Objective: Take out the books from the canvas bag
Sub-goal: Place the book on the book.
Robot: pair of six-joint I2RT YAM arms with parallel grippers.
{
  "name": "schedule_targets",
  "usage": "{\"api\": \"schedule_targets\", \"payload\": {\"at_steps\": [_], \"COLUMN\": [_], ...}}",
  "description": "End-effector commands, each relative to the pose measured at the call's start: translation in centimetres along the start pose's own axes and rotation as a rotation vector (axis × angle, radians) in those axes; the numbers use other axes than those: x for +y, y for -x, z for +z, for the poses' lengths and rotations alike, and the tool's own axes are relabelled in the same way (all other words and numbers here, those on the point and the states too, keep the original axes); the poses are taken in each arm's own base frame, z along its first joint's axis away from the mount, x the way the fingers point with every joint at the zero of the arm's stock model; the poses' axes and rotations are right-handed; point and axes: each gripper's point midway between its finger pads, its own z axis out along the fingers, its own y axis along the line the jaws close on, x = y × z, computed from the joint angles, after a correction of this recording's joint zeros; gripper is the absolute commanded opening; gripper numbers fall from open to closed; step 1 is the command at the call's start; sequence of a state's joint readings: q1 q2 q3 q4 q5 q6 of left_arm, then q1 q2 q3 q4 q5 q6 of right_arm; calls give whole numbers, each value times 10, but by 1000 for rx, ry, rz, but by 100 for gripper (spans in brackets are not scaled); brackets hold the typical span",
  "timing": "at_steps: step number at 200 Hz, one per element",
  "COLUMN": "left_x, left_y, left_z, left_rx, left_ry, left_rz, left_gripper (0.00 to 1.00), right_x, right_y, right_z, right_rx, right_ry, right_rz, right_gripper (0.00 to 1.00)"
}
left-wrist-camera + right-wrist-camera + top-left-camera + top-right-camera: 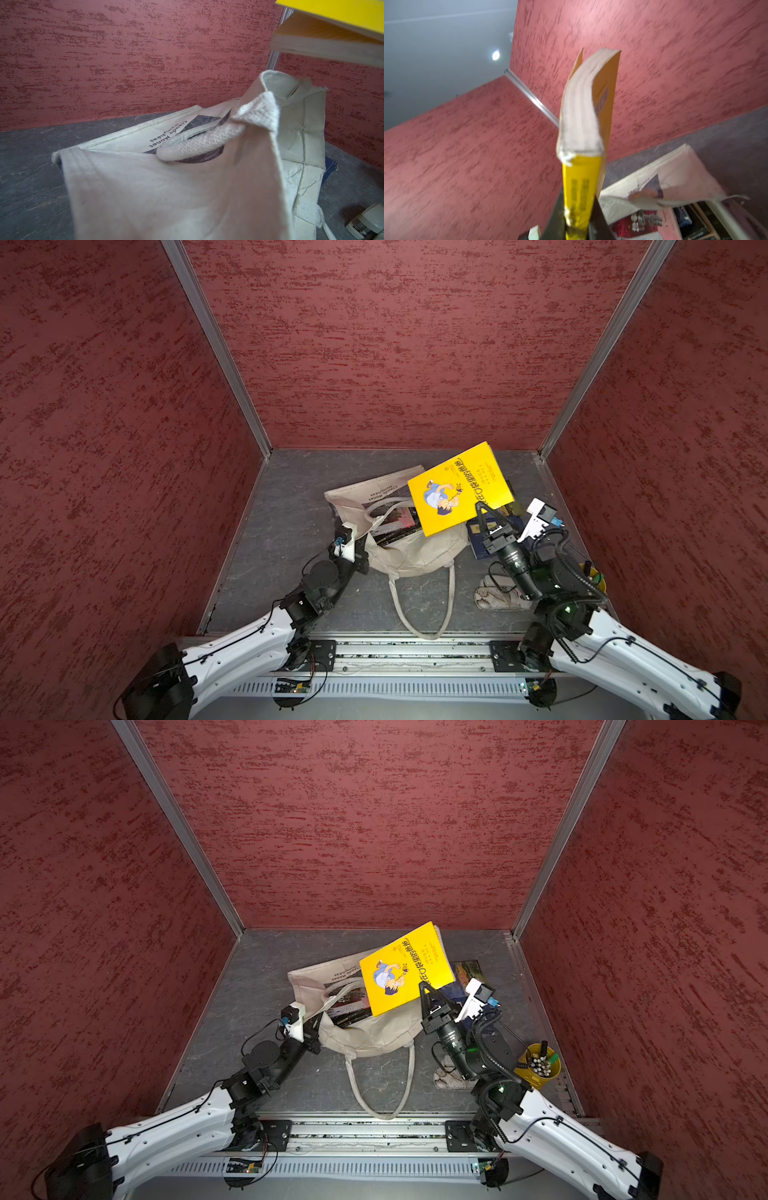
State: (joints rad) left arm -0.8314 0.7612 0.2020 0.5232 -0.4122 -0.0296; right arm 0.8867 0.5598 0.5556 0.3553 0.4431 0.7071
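Canvas bag [415, 556]: lies crumpled on the grey desk [291, 510] with its mouth gaping. One loop handle [424, 605] trails from it toward the robot's base.
Yellow book [459, 489]: out of the bag and held in the air above its far side, tilted with the cartoon cover facing up. In the right wrist view its pages [581, 108] bow sideways.
Right end effector [484, 508]: just past the bag's edge on the right arm's side, pinched almost closed on the yellow book's spine at a lower corner.
Left end effector [363, 549]: at the rim of the bag's mouth, closed tight on the cloth. The cloth hides its fingers and rises tented in the left wrist view.
Books [395, 526]: dark covers and a red-and-white one show inside the bag's mouth.
Dark blue book [476, 539]: flat on the desk just beside the bag, partly under the right end effector.
White pouch [498, 593]: on the desk near the bag, partly under the right arm.
Yellow cup [538, 1065]: farther from the bag than the pouch, holding pens.
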Motion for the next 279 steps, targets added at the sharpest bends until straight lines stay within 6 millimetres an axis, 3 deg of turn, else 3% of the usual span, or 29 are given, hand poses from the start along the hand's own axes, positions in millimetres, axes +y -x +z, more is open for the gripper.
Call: {"api": "schedule_targets", "payload": {"at_steps": [1, 16, 42, 68, 100, 142, 192, 245, 279], "left_x": [-3, -3, -1, -1, 0, -1, -1, -1, -1], "left_y": [30, 30, 30, 30, 30, 30, 31, 31, 31], "left_z": [-1, -2, -2, -2, -3, -3, -4, -4, -4], "left_rx": [-102, -102, -103, -103, -103, -105, -111, -110, -110], "left_ry": [-11, -7, -2, 1, 4, 1, -3, 0, -1], "left_rz": [-43, -42, -43, -41, -42, -40, -43, -38, -36], "left_gripper": [0, 0, 0, 0, 0, 0, 0, 0, 0], "right_x": [-4, -15, -36, -56, -86, -110, -119, -164, -196], "right_y": [68, 85, 96, 92, 70, 37, 60, 66, 56], "right_z": [-18, -29, -44, -52, -54, -25, -9, 12, 28], "right_rx": [-263, -339, -407, -414, -367, -233, -251, -195, -131], "right_ry": [-115, -181, -293, -384, -481, -507, -489, -485, -473], "right_rz": [64, 54, 29, 6, -7, -37, -66, -14, 35], "right_gripper": [0, 0, 0, 0, 0, 0, 0, 0, 0]}}
